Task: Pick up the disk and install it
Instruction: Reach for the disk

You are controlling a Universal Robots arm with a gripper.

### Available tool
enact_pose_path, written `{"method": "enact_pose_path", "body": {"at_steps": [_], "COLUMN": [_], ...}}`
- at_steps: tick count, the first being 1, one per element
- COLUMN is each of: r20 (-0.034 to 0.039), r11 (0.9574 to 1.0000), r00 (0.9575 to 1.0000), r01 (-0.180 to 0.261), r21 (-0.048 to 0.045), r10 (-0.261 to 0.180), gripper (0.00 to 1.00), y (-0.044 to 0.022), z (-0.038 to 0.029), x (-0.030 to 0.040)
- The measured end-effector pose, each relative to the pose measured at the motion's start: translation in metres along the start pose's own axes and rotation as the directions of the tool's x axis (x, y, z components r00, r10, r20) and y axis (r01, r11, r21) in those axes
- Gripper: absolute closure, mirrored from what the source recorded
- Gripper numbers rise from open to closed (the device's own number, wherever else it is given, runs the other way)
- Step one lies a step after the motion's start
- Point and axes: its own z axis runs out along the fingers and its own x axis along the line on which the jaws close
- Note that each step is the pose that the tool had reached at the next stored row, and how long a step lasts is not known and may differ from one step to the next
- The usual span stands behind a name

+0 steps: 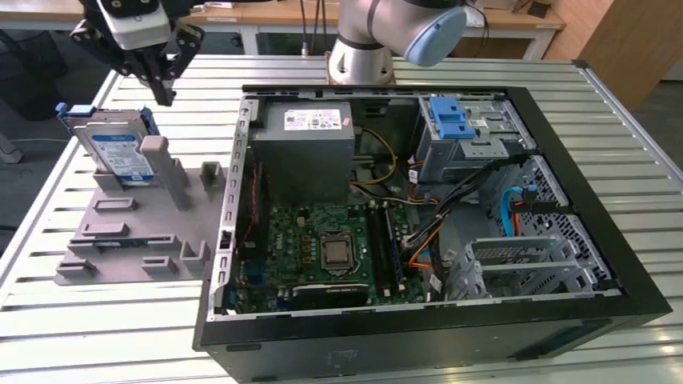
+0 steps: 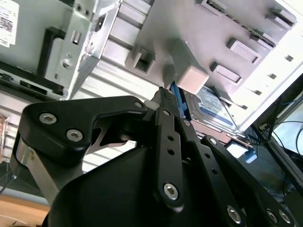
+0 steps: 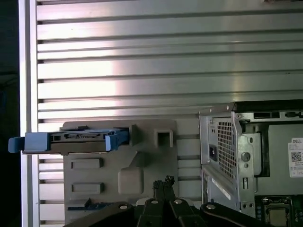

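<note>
- Hand hung with its black fingers pressed together, pinching nothing; the closed tips showed in both wrist views.
- Below the tips and apart from them, the disk stood on edge in a grey fixture tray, with its blue rails at the sides and its label facing out.
- The tray lay on the slatted metal counter.
- To the exterior view's right sat the open computer case, holding a grey power supply and a drive cage with a blue latch.
</note>
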Motion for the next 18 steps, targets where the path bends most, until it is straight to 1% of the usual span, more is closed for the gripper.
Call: {"method": "enact_pose_path", "body": {"at_steps": [5, 6, 7, 9, 18], "r20": [-0.0014, -0.0014, -0.0014, -0.0015, -0.0015], "r11": [1.0000, 1.0000, 1.0000, 1.0000, 1.0000], "r00": [1.0000, 1.0000, 1.0000, 1.0000, 1.0000], "r01": [0.000, 0.000, 0.000, 0.000, 0.000], "r21": [0.0001, 0.0000, 0.0000, 0.0001, 0.0000], "r10": [0.000, 0.000, 0.000, 0.000, 0.000], "gripper": [0.89, 0.89, 0.89, 0.89, 0.89], "y": [0.0012, 0.0014, 0.0017, 0.0019, 0.0019], "z": [0.0013, 0.0015, 0.0016, 0.0017, 0.0017], "x": [0.0229, 0.0269, 0.0293, 0.0313, 0.0316]}}
